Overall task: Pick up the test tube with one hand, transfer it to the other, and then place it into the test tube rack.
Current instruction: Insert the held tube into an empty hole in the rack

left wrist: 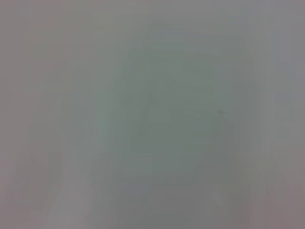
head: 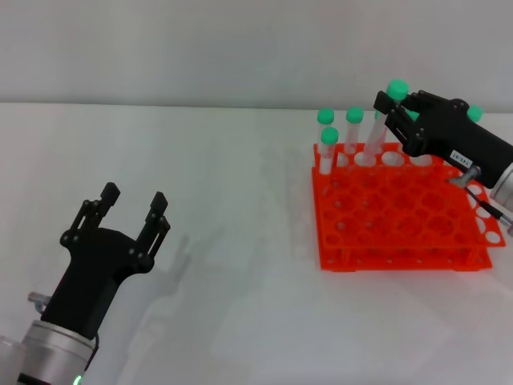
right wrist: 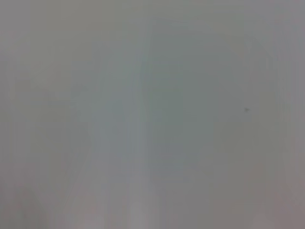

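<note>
Right gripper clamped on a green-capped test tube, tilted over the far row of the orange rack at right. Left gripper spread wide, empty, near left.

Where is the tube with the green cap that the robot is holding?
In the head view, the slim clear test tube with a round green cap is on the right, gripped by the right gripper, tilted over the back row of the orange-red rack.

Shows only a blank, pale grey-green surface filling the whole frame. Carries faint vertical streaks of lighter and darker tone, and one tiny dark speck right of centre. Reveals no fingers.
</note>
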Controlling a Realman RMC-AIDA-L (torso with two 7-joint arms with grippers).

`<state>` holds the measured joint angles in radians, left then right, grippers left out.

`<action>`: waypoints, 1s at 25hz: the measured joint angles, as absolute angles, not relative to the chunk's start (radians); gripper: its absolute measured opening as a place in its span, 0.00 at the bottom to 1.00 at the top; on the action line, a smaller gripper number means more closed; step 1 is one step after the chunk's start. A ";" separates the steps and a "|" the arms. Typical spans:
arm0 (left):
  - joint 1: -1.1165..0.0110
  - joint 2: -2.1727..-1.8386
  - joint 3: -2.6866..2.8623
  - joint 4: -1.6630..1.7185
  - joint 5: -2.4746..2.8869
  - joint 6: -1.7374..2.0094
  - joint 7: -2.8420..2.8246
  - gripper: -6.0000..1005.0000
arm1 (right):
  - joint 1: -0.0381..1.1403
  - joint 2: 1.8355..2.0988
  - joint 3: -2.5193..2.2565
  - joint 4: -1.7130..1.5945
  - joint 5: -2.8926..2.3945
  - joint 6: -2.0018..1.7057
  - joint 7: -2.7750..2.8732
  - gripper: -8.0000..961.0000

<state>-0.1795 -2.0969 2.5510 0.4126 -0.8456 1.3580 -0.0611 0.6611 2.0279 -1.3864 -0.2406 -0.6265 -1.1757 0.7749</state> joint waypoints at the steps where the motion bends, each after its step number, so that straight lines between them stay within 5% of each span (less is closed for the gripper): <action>1: -0.181 -2.097 2.551 0.413 -0.846 1.358 -0.063 0.69 | 0.661 2.028 -1.386 -0.241 -0.626 -1.176 0.775 0.27; 25: -0.198 -2.095 2.551 0.413 -0.845 1.330 -0.066 0.68 | 0.677 2.028 -1.990 -0.297 0.003 -1.013 0.535 0.29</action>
